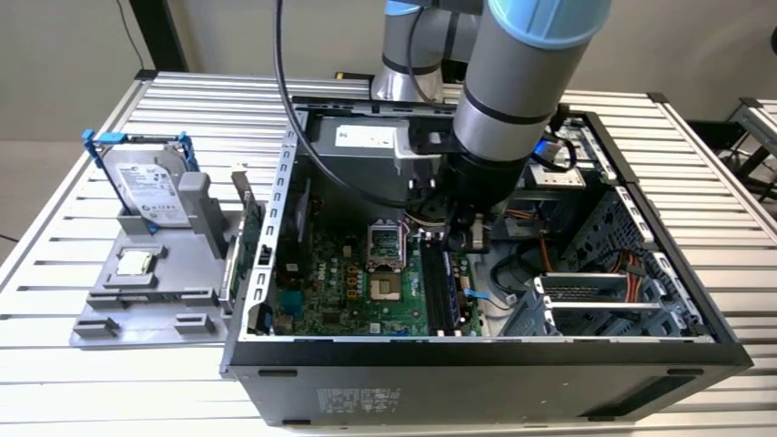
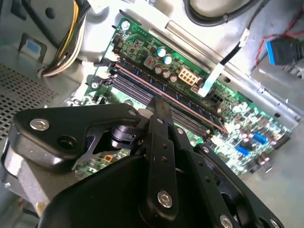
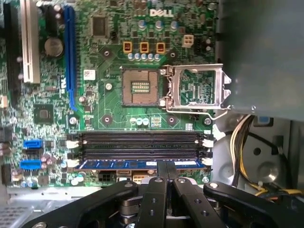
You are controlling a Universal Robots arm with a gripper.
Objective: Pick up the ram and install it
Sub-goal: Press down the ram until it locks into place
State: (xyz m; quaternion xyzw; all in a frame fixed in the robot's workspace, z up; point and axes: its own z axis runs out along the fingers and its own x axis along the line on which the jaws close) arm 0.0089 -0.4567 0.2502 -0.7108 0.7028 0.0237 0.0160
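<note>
— Closest to the lens were the tool's (image 3: 167, 166) two black fingers. How did they stand?

— Pressed together, with no gap that I could see. Their shared tip sat on the top edge of the ram (image 3: 128, 164) and gripped nothing.

— Take me across the exterior view from its left.

— A grey stand (image 1: 146, 309) rested on the slatted surface (image 1: 73, 382), holding a hard drive (image 1: 152, 187) in a blue frame. Next came the open computer case (image 1: 486, 378) with the green motherboard (image 1: 352, 291) on its floor. The arm reached down into the case near the middle. A metal drive cage (image 1: 607, 296) lay toward that view's right.

— And the ram itself?

— In the first wrist view it lay along the memory slot nearest the tool. Two empty black slots (image 3: 137, 140) ran beside it, and the open processor socket (image 3: 141, 87) lay beyond them.

— So which step was in hand?

— I judged the pick-up done and the install under way, in its seating part. The stick looked level in its slot, with the closed tool bearing on it about midway along.

— Was it fully home?

— I couldn't tell. The white clips (image 3: 71, 163) at the slot ends showed, but not whether they had latched.

— What did the next move call for?

— By my judgement, a straight and even press down, square to the board. Any tilt could have seated one end only or strained the slot.
</note>
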